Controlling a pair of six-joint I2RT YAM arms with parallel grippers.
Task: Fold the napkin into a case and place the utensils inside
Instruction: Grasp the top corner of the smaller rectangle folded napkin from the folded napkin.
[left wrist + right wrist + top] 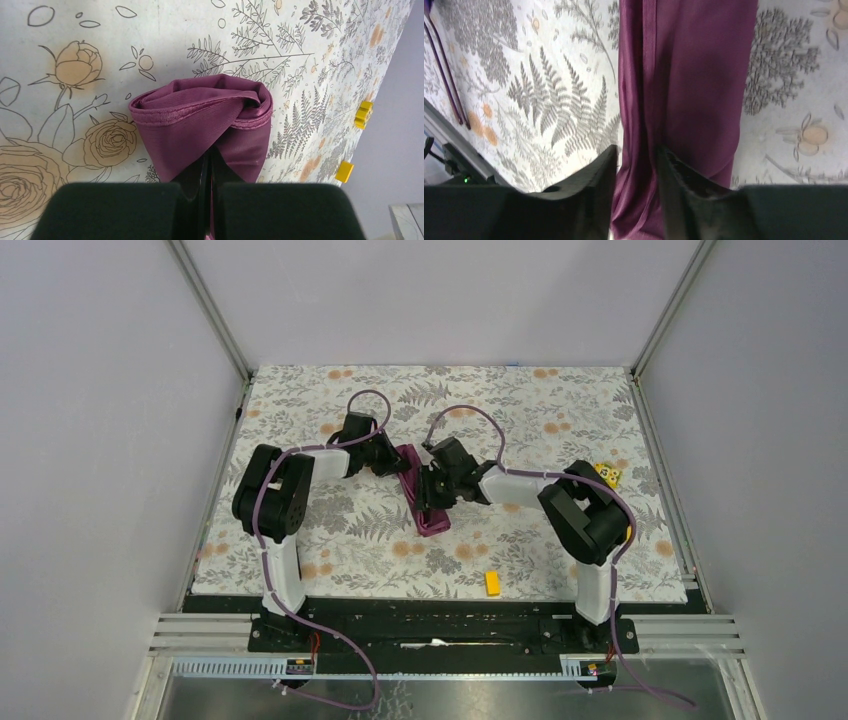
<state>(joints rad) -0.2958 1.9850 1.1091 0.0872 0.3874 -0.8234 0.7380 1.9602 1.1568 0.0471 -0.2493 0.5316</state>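
Observation:
The plum-purple napkin [422, 495] lies as a narrow folded band in the middle of the floral mat. My left gripper [392, 462] is at its far end, shut on a fold of the cloth [200, 120], which bunches up in front of the fingers. My right gripper [432, 492] is over the band's middle, its fingers [599, 170] partly open around a raised ridge of the napkin [689, 75]. Two thin dark purple lines [446, 80] show at the left edge of the right wrist view; I cannot tell if they are the utensils. No utensils show in the top view.
One yellow block [492, 583] lies near the mat's front edge and another [608, 475] at the right behind the right arm. Both show in the left wrist view [364, 114] [345, 171]. Walls enclose the mat [330, 560] on three sides.

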